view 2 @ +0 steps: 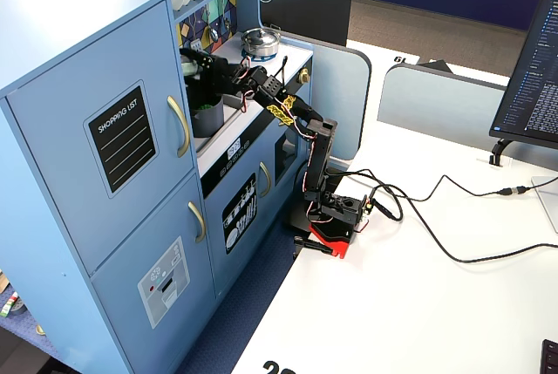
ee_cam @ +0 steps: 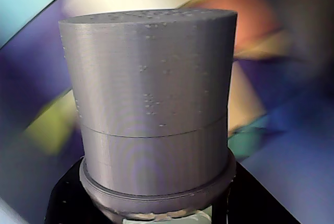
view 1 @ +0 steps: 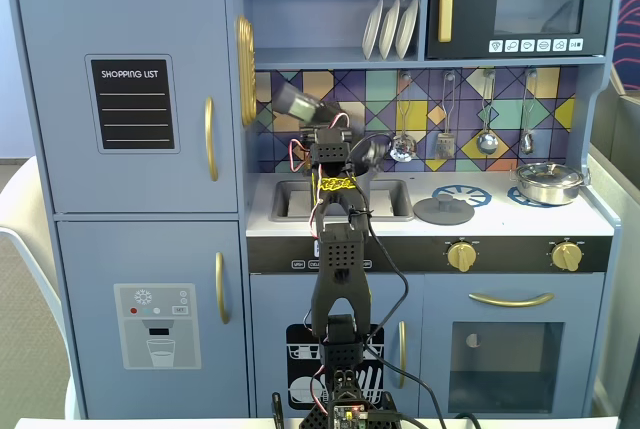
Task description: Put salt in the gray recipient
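Note:
My gripper (view 1: 318, 124) is shut on the salt shaker (view 1: 298, 103) and holds it tilted above the sink, in front of the tiled back wall. In the wrist view the shaker's gray cap (ee_cam: 151, 104) fills the frame, with the black jaws closed on its body at the bottom edge around the gripper's middle (ee_cam: 156, 205). From the side, the gripper (view 2: 193, 67) hangs over a dark gray pot (view 2: 209, 123) that stands in the sink against the cupboard wall, with something green at its top. In the front fixed view the arm hides the pot.
A flat gray lid (view 1: 443, 211) lies on the counter right of the sink (view 1: 392, 199). A shiny steel pan (view 1: 548, 182) sits on the right burner and also shows from the side (view 2: 260, 41). Utensils (view 1: 487, 139) hang on the back wall. The tall cupboard (view 1: 130, 99) bounds the left.

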### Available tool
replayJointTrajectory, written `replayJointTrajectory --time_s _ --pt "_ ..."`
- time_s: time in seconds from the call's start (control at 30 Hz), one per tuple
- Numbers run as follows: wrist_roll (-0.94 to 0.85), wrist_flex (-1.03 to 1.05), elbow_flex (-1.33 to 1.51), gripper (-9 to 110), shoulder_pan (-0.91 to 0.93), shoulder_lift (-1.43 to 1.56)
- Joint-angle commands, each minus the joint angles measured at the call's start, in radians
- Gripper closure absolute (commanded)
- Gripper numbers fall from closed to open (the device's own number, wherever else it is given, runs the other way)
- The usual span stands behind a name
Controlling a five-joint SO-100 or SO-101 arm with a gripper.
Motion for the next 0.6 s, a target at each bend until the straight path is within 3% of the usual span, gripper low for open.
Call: replayJointTrajectory --time_s 0.0,0.3,0.43,0.57 --pt "-0.39 -0.072 -0.014 101 0.12 0.103" --pt "-1.384 -0.218 -0.014 101 0.591 0.121" --pt "-1.652 -0.255 -0.011 101 0.762 0.101" --pt "-1.759 -0.324 0.063 101 0.851 0.097"
